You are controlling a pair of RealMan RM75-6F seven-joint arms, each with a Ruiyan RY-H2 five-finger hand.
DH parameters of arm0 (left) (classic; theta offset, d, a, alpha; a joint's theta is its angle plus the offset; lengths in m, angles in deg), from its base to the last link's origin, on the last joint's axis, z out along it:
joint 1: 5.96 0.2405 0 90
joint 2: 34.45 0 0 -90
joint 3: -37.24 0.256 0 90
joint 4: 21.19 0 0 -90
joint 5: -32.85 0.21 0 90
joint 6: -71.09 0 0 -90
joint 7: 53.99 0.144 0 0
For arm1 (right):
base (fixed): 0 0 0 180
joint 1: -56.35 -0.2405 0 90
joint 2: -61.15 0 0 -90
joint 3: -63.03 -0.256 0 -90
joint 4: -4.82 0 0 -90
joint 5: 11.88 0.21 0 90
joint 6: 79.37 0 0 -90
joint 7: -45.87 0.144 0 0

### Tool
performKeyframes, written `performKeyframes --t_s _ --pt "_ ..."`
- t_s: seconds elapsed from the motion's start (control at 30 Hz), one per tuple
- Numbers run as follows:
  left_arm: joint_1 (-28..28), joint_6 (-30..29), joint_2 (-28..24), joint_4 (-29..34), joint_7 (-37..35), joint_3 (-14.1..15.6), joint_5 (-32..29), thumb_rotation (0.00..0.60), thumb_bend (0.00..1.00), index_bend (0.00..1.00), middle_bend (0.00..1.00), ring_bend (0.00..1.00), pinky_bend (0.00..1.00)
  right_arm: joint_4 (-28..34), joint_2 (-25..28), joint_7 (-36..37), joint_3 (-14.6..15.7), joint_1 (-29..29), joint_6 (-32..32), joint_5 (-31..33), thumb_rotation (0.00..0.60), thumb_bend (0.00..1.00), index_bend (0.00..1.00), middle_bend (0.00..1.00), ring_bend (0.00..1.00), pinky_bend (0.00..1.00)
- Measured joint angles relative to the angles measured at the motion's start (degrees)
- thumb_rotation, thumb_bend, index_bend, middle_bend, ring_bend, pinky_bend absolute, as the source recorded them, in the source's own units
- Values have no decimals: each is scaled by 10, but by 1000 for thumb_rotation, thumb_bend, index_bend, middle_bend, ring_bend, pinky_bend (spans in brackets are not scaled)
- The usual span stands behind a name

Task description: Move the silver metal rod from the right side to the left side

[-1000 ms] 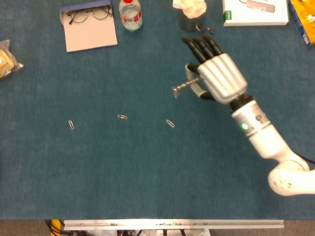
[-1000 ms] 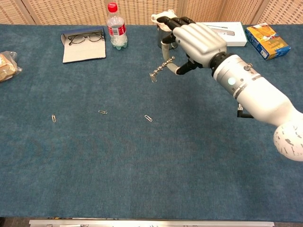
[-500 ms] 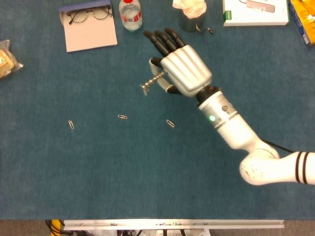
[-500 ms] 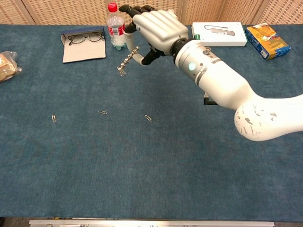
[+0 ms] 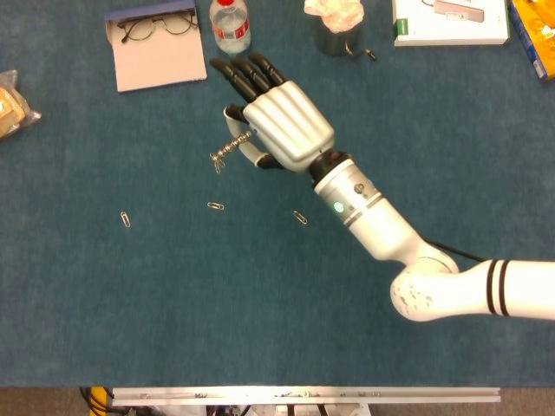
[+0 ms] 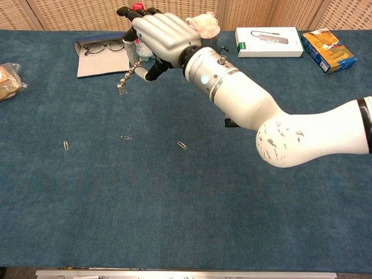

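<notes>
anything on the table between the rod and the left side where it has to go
Nothing tall does. The right hand holds the silver metal rod above the cloth; further left lie only flat paperclips, a wrapped packet and, at the far edge, the glasses case.

The right hand [image 5: 282,121] holds the rod [image 5: 230,151] above the table [image 5: 173,329], left of centre, its arm stretching back toward the near right corner (the left hand shows in neither view). Three paper clips [image 5: 215,206] lie in a row nearer the front edge, the rod's free end just behind the middle one. Along the far edge, from left to right: a wrapped packet [image 5: 13,106], an open case with glasses [image 5: 157,26] in it, a bottle [image 5: 230,24], a cup [image 5: 336,39], a flat box [image 5: 451,22] and a carton [image 5: 536,33].
</notes>
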Motion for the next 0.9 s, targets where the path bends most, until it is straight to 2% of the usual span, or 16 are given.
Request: performKeyframes --t_s 0.03,0.07,0.13,0.17,0.23,0.33,0.53,0.73,0.9 --pt "0 0 0 0 1 0 0 600 410 406 258 124 159 -8 -4 1 -2 -4 3 6 600 341 552 21 0 0" --pt "0 0 0 1 1 0 0 600 410 406 258 124 159 -15 -7 1 -3 -8 6 12 600 317 471 21 0 0" --pt "1 -1 0 2 2 0 0 600 410 406 258 124 160 -30 -12 0 -5 -17 15 28 600 181 193 9 0 0" --pt "2 -2 -1 3 3 0 0 600 410 406 258 124 160 -39 -16 -2 -7 -24 22 41 600 117 100 3 0 0" --pt "3 -2 -2 6 4 0 -2 600 410 406 258 124 160 -51 -21 -6 -9 -36 33 63 600 29 10 0 0 0" --pt "5 -2 -5 8 7 0 -5 600 410 406 258 124 160 -66 -26 -8 -9 -53 46 86 600 0 0 0 0 0" --pt "6 -1 -5 11 9 -1 -7 600 410 406 258 124 160 -53 -10 10 8 -40 33 77 600 0 0 0 0 0" --pt "2 -5 -8 19 13 -5 -3 600 410 405 258 124 160 -3 34 30 35 2 -7 51 600 0 0 0 0 0" --pt "-6 -12 -16 35 27 -11 6 600 410 382 258 124 160 53 94 54 69 54 -53 5 600 0 0 1 0 0"
